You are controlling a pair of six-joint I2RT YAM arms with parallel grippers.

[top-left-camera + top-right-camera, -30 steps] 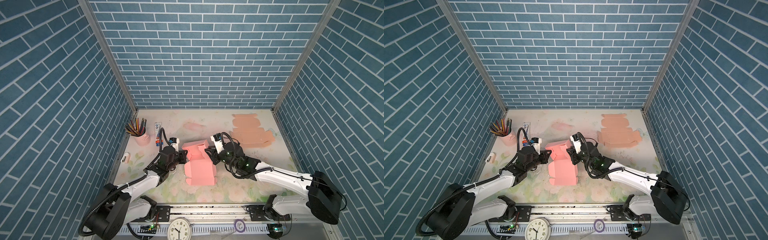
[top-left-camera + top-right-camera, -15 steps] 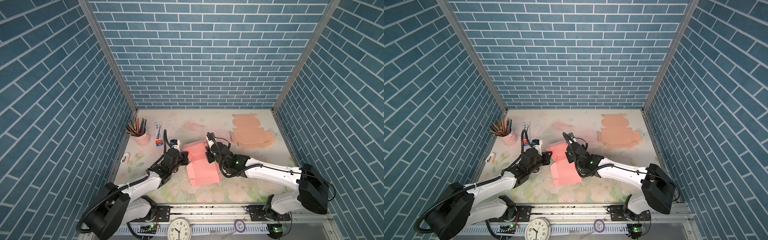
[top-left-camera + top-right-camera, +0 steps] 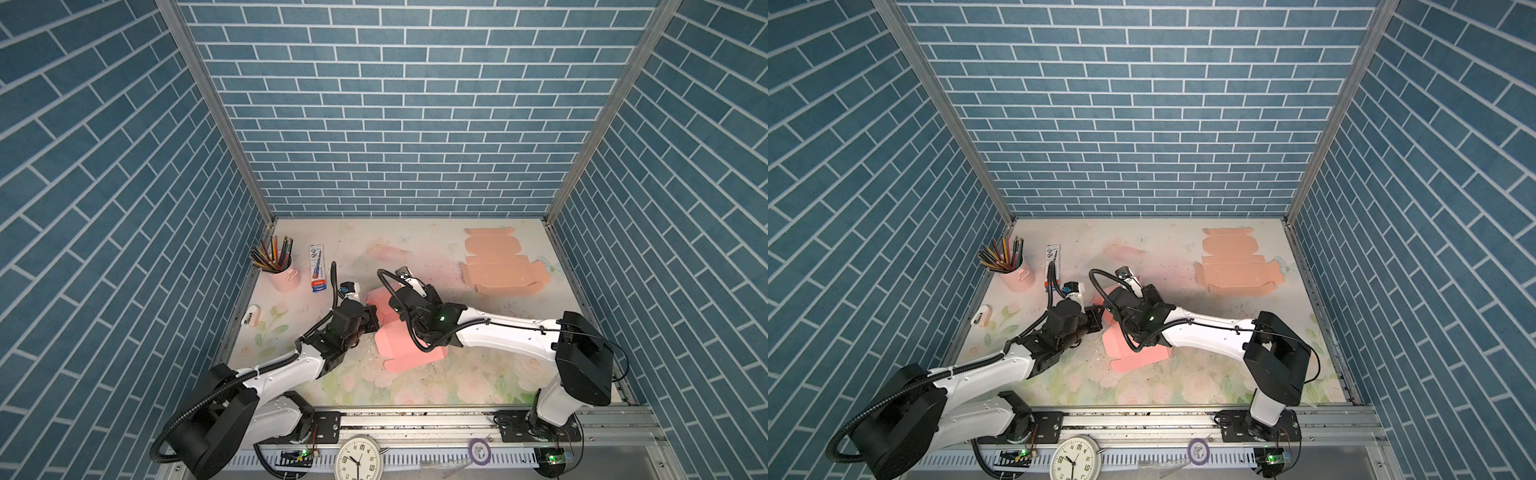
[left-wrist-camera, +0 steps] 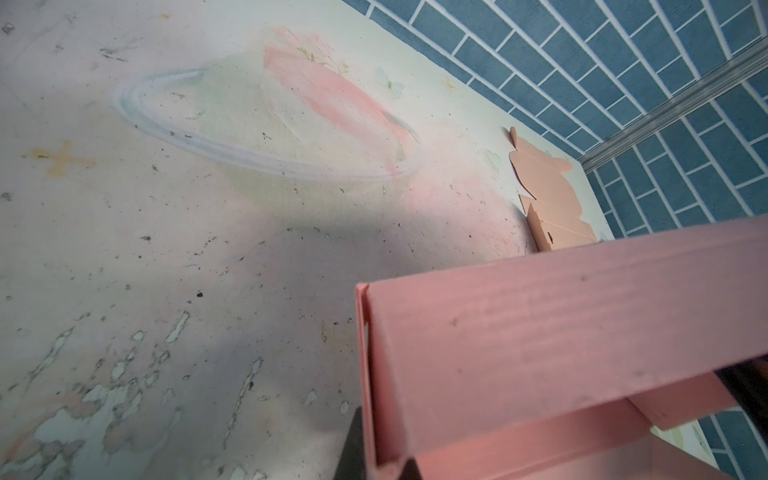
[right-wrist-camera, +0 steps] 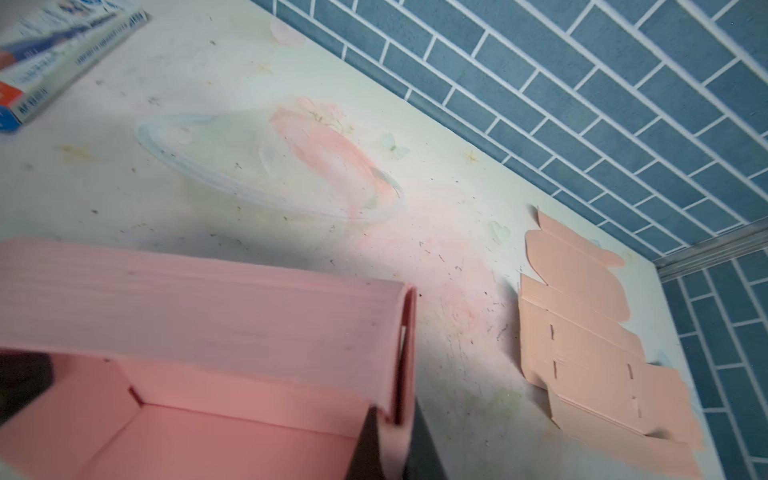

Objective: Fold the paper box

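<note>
Your box rests partly formed and open-topped on the counter, near the middle in both top views. Both arms meet over it, and a broad pink panel spreads toward the front edge.

Your left end effector is pinching an upright doubled wall near one corner of the box, with a dark finger on each face. Your right end effector is clamped the same way on a folded wall near another corner. The pink floor of the box shows beside it in the right wrist view.

Farther out, a flat peach blank lies well apart at the rear right. At the rear left a cup of pencils stands just beside a pen carton. A clock lies at the front rail.
</note>
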